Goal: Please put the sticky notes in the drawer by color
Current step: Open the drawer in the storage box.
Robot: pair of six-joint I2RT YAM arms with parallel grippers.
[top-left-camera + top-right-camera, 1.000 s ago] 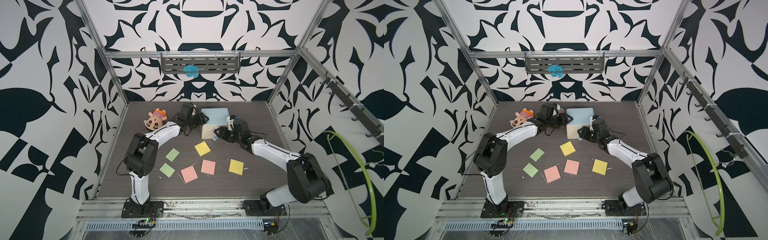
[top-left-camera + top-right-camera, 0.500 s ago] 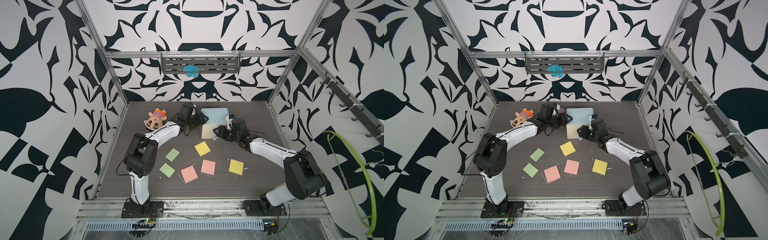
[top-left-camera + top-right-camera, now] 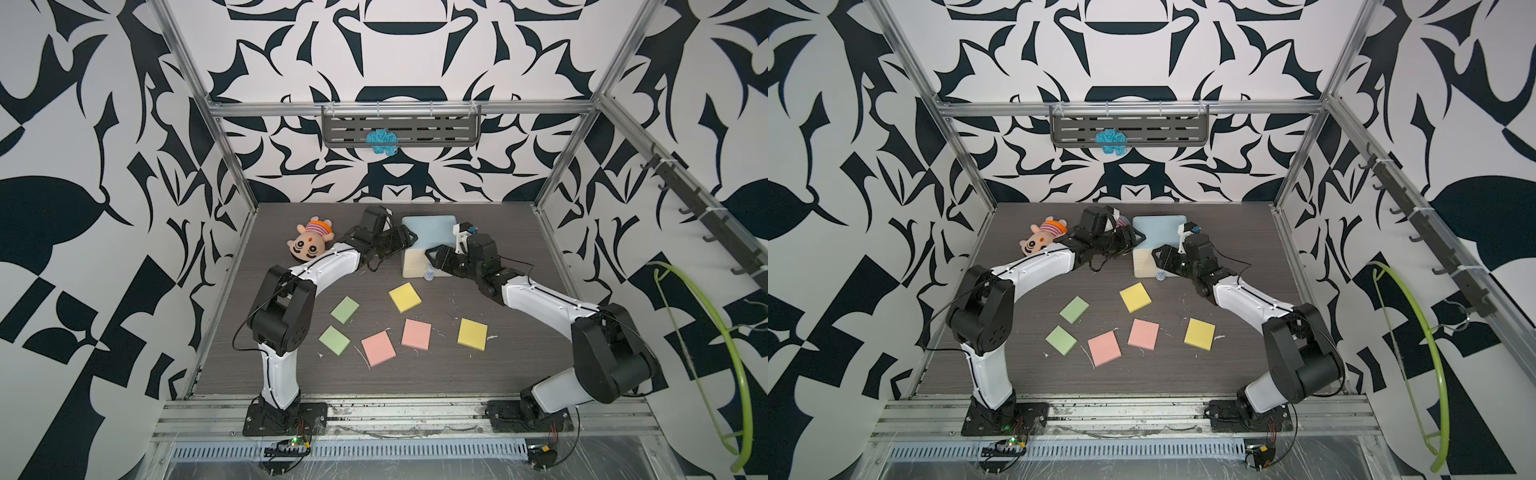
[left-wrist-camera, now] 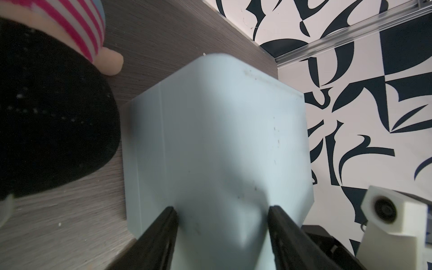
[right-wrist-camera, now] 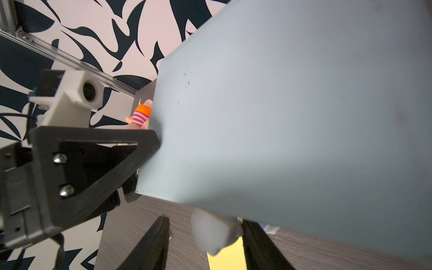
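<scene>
Drawer (image 3: 432,230) knob (image 5: 215,231) between right gripper (image 5: 204,221) jaws, left gripper (image 4: 222,207) against drawer side

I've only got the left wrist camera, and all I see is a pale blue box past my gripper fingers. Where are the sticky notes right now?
Observer: All six sticky notes lie loose on the table in front of the drawer, two green, two yellow and two pink.
Operator: What's the right arm up to?
Observer: The right gripper straddles a translucent knob on the drawer's front, with a gap showing on one side.
Operator: Which note is closest to the drawer?
Observer: A yellow note, lying just in front of the cream drawer face.
</scene>
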